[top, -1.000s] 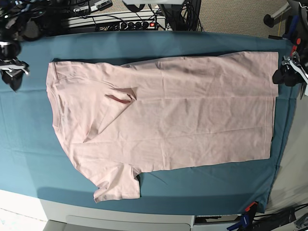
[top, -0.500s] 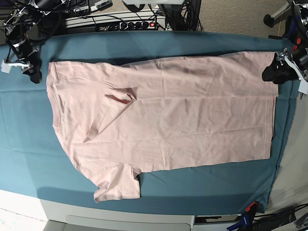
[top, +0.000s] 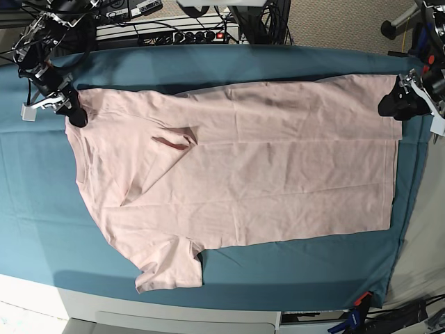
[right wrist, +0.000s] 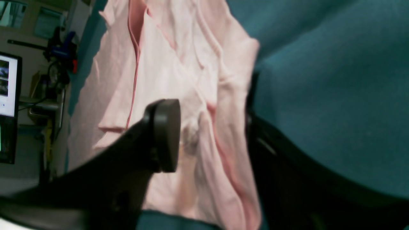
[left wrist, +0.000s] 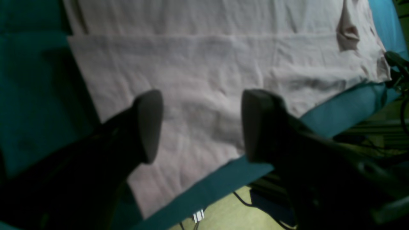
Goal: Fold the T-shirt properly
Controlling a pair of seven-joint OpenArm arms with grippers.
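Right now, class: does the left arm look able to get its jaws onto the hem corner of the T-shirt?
Probably yes. The left gripper hangs with its jaws open right at the far hem corner of the T-shirt, and only flat cloth on the tablecloth lies beneath, with nothing in between.

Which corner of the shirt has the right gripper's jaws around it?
The shoulder corner at the collar end of the T-shirt, far edge. The right gripper straddles its bunched fabric; the left gripper hangs open at the hem corner.
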